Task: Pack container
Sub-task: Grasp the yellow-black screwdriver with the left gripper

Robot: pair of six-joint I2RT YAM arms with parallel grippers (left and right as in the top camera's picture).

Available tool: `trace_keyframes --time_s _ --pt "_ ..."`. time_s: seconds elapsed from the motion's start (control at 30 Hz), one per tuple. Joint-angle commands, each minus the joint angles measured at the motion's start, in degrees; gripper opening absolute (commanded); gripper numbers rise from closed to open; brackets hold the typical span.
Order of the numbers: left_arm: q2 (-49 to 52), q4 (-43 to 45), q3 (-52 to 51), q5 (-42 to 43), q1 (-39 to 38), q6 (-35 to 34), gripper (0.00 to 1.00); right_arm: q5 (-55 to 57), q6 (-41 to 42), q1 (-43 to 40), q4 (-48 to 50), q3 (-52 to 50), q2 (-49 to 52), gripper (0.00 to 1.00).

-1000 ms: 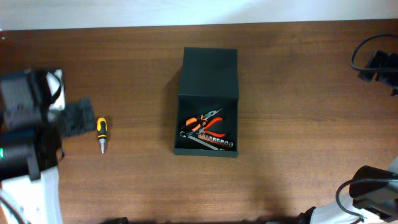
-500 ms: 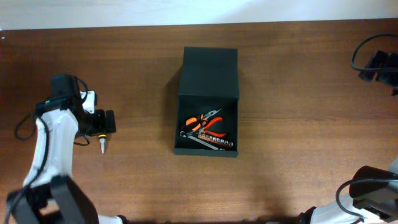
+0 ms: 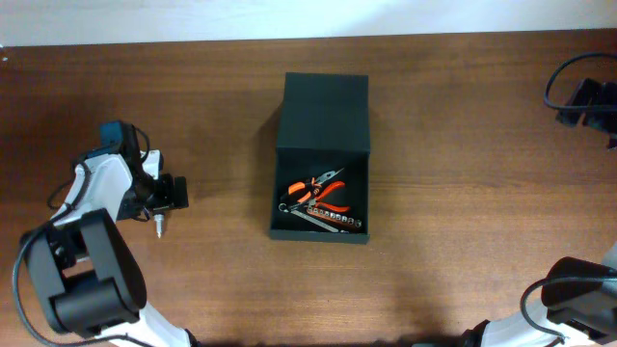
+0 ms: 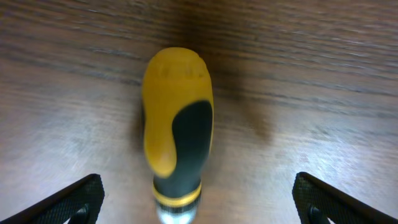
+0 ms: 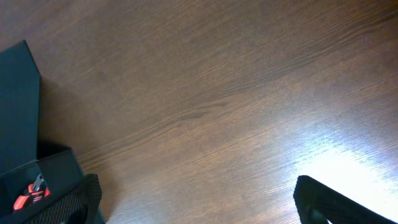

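Hidden: your overhead shows only the screwdriver (image 4: pixel 177 140) tip; the left gripper (image 4: pixel 200 202) covers its handle.
Container (image 3: pixel 323 108): matte dark box, lid open, mid-table toward the far edge.
Pincers: left spread wide; right gripper (image 5: pixel 199 202) spread wide too.

Overhead looks straight down on the whole table (image 3: pixel 463 145). Left wrist is close above the screwdriver (image 4: pixel 177 124); right wrist, farther off, shares the container (image 5: pixel 15 106) with overhead.

I can read no text, number or brand through any of my cameras. The screwdriver (image 4: pixel 177 118), lying left of the container (image 3: pixel 322 159), bears faint marks on the rounded end of its yellow handle, too blurred to read.
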Motion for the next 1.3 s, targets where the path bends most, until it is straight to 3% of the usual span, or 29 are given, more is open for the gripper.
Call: trace_keyframes --time_s 0.0,0.77,0.87,0.93,1.1,1.17,1.27 --pt "2.56 0.83 -0.17 -0.50 0.31 0.96 0.99 0.74 -1.44 0.26 -0.52 0.07 -0.22 0.99" --pt "10.69 1.46 -0.61 0.33 0.57 0.28 1.00 0.70 -2.03 0.26 -3.08 0.07 -0.22 0.99" --pt "10.69 1.14 -0.59 0.72 0.57 0.31 0.91 0.70 -2.03 0.26 -3.45 0.07 -0.22 0.99" --pt "10.69 0.85 -0.59 0.72 0.57 0.31 0.75 0.70 -2.03 0.26 -3.76 0.07 -0.24 0.99" --pt "10.69 0.72 -0.59 0.72 0.57 0.31 0.57 0.70 -2.03 0.26 -4.48 0.07 -0.24 0.99" --pt "10.69 0.72 -0.59 0.72 0.57 0.31 0.45 0.70 -2.03 0.26 -4.55 0.07 -0.22 0.99" --pt "10.67 0.74 -0.59 0.70 0.57 0.31 0.38 0.70 -2.03 0.26 -4.66 0.07 -0.22 0.99"
